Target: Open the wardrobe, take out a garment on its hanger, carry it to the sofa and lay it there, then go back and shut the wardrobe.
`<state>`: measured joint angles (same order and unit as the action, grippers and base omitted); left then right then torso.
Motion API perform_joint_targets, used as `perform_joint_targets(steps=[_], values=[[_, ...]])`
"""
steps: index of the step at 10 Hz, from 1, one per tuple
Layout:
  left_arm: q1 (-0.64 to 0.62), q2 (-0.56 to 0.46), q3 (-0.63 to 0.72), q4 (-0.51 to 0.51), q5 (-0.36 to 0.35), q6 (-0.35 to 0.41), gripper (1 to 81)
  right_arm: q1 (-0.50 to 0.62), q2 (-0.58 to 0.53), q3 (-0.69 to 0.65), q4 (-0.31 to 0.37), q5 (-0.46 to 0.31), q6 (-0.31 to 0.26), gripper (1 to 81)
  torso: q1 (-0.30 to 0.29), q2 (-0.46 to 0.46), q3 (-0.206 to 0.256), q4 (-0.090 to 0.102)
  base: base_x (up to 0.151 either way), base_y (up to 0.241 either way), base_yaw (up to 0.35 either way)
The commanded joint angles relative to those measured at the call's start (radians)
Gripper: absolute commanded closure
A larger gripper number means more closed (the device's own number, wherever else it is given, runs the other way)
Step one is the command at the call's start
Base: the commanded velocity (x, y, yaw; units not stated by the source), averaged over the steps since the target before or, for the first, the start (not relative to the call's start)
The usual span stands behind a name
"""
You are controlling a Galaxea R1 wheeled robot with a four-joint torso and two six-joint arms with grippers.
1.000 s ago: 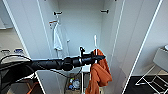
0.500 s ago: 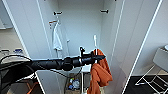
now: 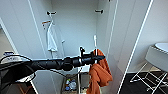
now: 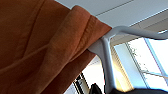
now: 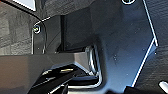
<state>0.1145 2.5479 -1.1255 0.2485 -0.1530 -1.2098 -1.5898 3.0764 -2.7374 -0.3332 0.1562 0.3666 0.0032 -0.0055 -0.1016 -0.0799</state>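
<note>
The wardrobe [image 3: 75,27] stood open, its smooth white doors swung wide and its inside plain and pale, with two short dark pegs high on the side walls. In the head view the left arm reached in from the left as a long dark jointed bar, and the left pincer [image 3: 98,57] was clamped on the hanger [image 3: 95,43], whose thin white stem rose straight above it. The garment [image 3: 100,72], soft rust-orange cloth, hung from there in loose crumpled folds, in front of the open wardrobe near its right door. A white T-shirt [image 3: 51,38] hung flat on its own hanger at the left side inside. To the right stood a pale chair on thin wire legs. The left wrist view gave what the head view did not: the woven grain and a stitched seam of the orange cloth, draped over the hanger's curved white plastic shoulder, with bright windows behind. About the right pincer I could not tell.
</note>
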Motion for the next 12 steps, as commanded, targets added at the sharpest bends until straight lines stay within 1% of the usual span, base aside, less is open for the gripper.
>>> perform_joint_targets(steps=[1,3,5,7,12], values=[[-0.192,-0.007,0.036,0.049,-0.086,0.007,81.1,0.017,-0.046,0.024,-0.009,-0.053,-0.008,1.0,0.0,0.0,0.0,0.0,0.0,0.0,-0.194],[-0.19,-0.02,0.049,0.054,-0.083,0.007,81.1,0.0,-0.116,0.079,-0.01,-0.061,-0.011,1.0,0.0,0.0,0.0,0.0,0.0,0.0,-0.195],[-0.19,-0.03,0.064,0.06,-0.054,0.007,81.1,-0.028,-0.174,0.128,-0.006,-0.053,-0.009,1.0,0.0,0.0,0.0,0.0,0.0,0.0,-0.195],[-0.192,-0.044,0.079,0.063,-0.051,0.007,81.1,-0.04,-0.181,0.133,0.003,-0.052,0.002,1.0,0.0,0.0,0.0,0.0,0.0,0.0,-0.202],[-0.192,-0.041,0.096,0.074,-0.031,0.007,81.1,-0.048,-0.169,0.134,0.003,-0.052,0.003,1.0,0.0,0.0,0.0,0.0,0.0,0.0,-0.206]])
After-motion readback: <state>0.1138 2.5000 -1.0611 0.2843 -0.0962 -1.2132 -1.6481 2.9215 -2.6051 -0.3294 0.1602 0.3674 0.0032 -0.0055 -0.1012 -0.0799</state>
